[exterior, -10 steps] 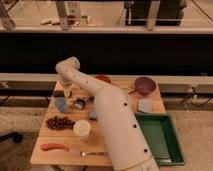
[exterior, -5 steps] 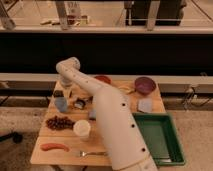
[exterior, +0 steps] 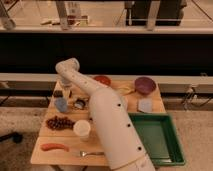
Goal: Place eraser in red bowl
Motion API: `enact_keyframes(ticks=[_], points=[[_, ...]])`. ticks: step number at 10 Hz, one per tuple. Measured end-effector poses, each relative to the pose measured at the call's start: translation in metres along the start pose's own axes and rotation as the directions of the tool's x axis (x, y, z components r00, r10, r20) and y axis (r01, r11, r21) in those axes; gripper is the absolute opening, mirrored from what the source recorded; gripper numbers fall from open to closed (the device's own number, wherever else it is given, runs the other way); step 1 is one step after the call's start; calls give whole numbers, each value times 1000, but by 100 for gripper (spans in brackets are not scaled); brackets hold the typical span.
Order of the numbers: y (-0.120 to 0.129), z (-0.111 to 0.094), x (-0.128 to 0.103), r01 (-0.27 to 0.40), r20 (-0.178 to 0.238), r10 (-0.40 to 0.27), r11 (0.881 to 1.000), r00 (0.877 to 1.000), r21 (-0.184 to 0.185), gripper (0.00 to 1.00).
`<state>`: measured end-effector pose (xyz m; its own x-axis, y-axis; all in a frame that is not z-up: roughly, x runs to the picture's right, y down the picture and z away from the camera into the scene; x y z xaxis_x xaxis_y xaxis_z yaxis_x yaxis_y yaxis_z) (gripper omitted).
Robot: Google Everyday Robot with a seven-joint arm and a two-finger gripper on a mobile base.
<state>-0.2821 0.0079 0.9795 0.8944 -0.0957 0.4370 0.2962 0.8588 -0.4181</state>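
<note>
The eraser [exterior: 58, 93] is a small dark block lying at the left edge of the wooden table [exterior: 67, 139], towards the far end. The red bowl [exterior: 102, 80] stands at the far edge of the table, near the middle. My white arm reaches from the bottom of the view up over the table and bends down at the far left. My gripper [exterior: 66, 91] hangs there just right of the eraser, low over the table and well left of the red bowl.
A purple bowl [exterior: 145, 85] and a grey-blue cloth [exterior: 145, 105] are at the far right. A blue sponge [exterior: 61, 104], grapes [exterior: 60, 122], a white cup [exterior: 82, 128], a sausage [exterior: 54, 147] and a fork [exterior: 92, 153] lie on the left. A green tray [exterior: 156, 137] sits at the right front.
</note>
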Motion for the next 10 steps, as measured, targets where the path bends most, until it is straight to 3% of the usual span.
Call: enact_keyframes(ticks=[10], points=[[-1, 7, 22, -75, 70, 73, 997, 995, 26, 80]])
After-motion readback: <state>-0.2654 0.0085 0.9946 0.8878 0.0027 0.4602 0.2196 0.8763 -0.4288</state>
